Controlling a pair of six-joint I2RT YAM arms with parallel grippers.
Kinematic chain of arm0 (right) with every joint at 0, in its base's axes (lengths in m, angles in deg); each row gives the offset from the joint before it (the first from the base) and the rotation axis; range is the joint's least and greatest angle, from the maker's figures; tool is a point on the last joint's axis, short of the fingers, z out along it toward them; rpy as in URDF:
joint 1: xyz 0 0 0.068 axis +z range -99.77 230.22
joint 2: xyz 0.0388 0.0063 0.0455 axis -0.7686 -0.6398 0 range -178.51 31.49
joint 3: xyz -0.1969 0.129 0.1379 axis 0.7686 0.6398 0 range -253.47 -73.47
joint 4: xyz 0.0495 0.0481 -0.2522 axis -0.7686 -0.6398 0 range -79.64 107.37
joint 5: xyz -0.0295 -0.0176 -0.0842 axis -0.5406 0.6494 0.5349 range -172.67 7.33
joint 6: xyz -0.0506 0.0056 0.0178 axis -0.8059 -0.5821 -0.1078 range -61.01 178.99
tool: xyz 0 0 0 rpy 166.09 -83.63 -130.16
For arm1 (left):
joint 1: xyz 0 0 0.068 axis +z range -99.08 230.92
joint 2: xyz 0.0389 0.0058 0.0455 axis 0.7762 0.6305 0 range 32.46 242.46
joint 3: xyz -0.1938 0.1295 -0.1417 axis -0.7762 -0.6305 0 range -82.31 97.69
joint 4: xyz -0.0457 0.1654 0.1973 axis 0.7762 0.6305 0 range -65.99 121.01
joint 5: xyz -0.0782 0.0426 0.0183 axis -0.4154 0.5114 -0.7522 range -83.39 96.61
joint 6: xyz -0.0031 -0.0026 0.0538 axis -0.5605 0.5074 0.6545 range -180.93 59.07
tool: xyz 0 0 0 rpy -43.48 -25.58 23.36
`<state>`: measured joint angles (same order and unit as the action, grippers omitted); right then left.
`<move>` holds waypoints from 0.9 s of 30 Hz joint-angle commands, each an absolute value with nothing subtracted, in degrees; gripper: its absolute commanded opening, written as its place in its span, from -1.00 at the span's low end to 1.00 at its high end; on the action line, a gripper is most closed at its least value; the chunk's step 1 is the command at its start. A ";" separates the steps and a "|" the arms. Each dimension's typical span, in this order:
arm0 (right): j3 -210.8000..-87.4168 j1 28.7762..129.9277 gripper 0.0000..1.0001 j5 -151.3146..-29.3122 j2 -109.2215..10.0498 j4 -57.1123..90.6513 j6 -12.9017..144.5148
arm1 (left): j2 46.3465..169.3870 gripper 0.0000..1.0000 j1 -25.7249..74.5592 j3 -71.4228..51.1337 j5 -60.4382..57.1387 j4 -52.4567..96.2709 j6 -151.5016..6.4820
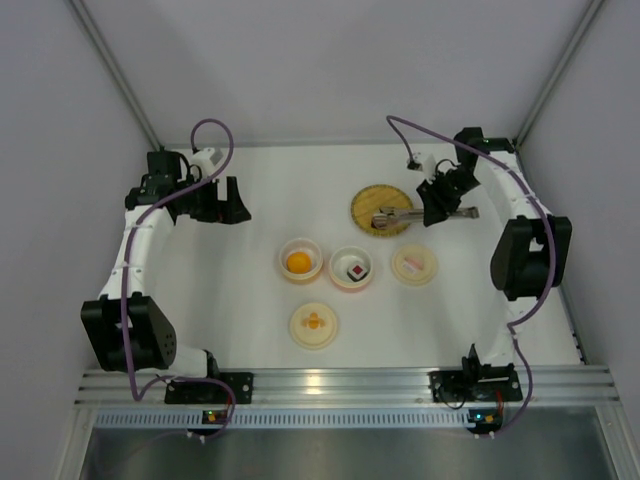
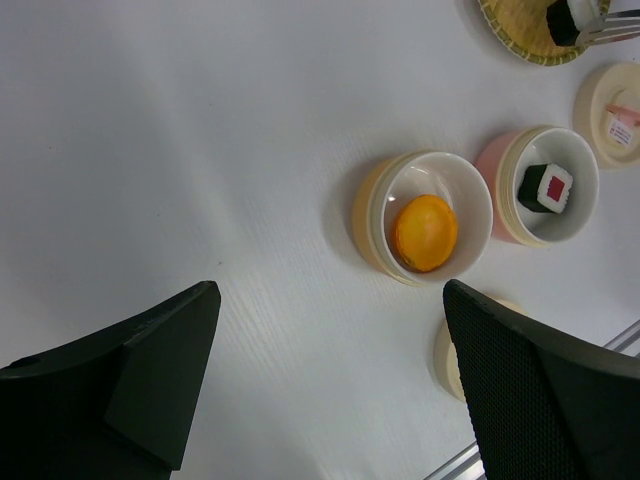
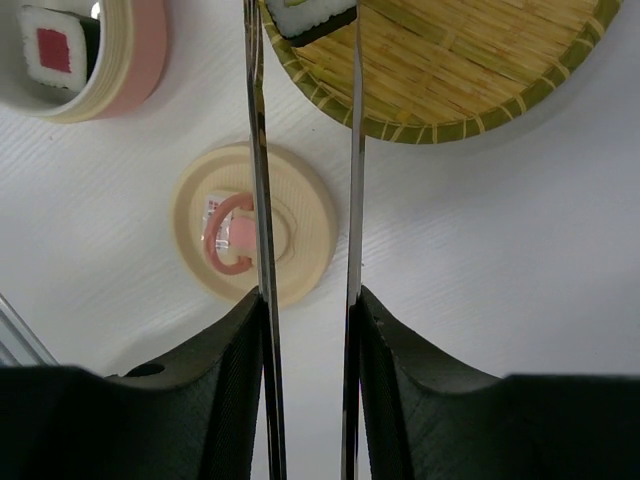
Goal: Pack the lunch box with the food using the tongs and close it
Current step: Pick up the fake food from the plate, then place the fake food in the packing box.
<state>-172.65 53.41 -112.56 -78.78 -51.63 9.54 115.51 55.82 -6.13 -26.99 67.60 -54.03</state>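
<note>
My right gripper [image 3: 308, 295] [image 1: 436, 208] is shut on the tongs [image 3: 257, 150], whose two silver arms run forward between its fingers. A dark-wrapped sushi piece [image 3: 305, 18] on the round bamboo plate [image 3: 470, 70] lies between the tongs' tips. An orange ball [image 2: 425, 232] sits in a cream lunch box bowl [image 2: 380, 215]. Beside it, a pink bowl [image 2: 505, 160] holds a sushi piece with a red centre [image 2: 547, 188]. My left gripper [image 2: 332, 290] [image 1: 228, 205] hangs open and holds nothing, left of the bowls.
A cream lid with a pink ring handle [image 3: 300, 240] [image 1: 414, 264] lies right of the pink bowl, under the tongs. A second cream lid [image 1: 314, 324] lies nearer the front rail [image 1: 330, 385]. Walls enclose the table on three sides.
</note>
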 commanded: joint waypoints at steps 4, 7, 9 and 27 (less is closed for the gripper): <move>-175.35 54.79 -0.60 -117.83 -66.69 -58.40 11.18 | 113.67 0.97 56.01 -4.00 -27.84 65.93 -54.78; -170.17 57.33 -0.60 -117.83 -60.72 -57.96 12.58 | 113.23 0.97 56.01 -4.35 -28.02 65.85 -54.78; -166.21 59.09 -0.60 -117.22 -56.34 -57.35 14.16 | 112.97 0.97 56.01 -4.88 -28.02 65.76 -54.86; -154.16 77.29 -0.75 -103.59 -51.65 -44.43 32.44 | 110.95 0.97 56.01 -7.25 -27.49 65.23 -53.90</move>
<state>-154.60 75.37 -105.81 -51.99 -50.69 27.57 113.60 55.82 -6.52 -26.97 67.30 -54.95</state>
